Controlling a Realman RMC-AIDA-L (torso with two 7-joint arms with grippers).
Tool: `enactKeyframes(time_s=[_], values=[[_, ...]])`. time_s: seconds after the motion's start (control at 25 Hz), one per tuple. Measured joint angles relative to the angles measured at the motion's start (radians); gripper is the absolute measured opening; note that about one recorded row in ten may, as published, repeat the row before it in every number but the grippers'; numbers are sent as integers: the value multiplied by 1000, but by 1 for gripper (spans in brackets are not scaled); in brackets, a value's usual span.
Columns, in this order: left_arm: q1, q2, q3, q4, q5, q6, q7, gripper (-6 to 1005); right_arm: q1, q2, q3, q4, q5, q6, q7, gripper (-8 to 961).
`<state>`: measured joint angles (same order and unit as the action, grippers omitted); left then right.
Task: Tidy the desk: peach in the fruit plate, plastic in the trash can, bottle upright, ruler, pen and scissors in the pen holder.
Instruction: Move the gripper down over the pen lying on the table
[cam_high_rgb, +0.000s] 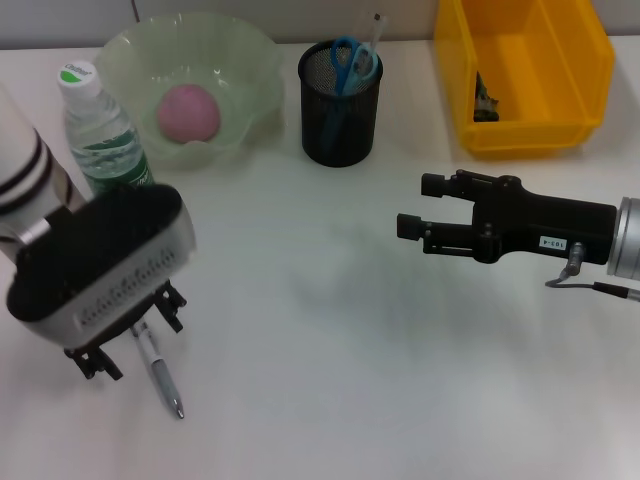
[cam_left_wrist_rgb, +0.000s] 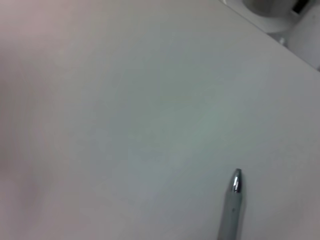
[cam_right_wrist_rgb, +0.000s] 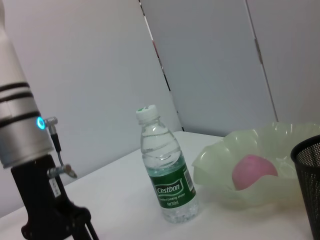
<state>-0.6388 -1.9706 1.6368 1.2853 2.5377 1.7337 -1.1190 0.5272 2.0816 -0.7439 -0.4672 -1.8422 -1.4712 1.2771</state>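
My left gripper (cam_high_rgb: 130, 345) low over the white desk (cam_high_rgb: 330, 350), jaws straddling the slim silver pen's (cam_high_rgb: 160, 368) upper end, not closed on it, tip (cam_left_wrist_rgb: 236, 181) pointing toward me, my right gripper (cam_high_rgb: 425, 207) hovering open, empty, well apart.

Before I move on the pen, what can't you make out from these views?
- Yellow bin: dark contents too small to identify.
- Pen holder: mesh hides the lower contents.
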Motion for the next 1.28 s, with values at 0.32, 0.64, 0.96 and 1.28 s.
enactKeyframes(time_s=[0.32, 0.64, 0.96, 1.28], values=[[-20, 1, 71, -44, 7, -57, -4, 744, 0, 0, 0, 1, 0, 3, 1, 811], [-43, -6, 107, -73, 21, -80, -9, 742, -2, 0, 0, 1, 0, 3, 2, 811], [-63, -18, 147, -94, 59, -85, -43, 585, -3, -1, 0, 0, 0, 3, 5, 810], [-78, -27, 163, -111, 72, -103, -60, 502, -9, -2, 0, -4, 0, -4, 5, 810]])
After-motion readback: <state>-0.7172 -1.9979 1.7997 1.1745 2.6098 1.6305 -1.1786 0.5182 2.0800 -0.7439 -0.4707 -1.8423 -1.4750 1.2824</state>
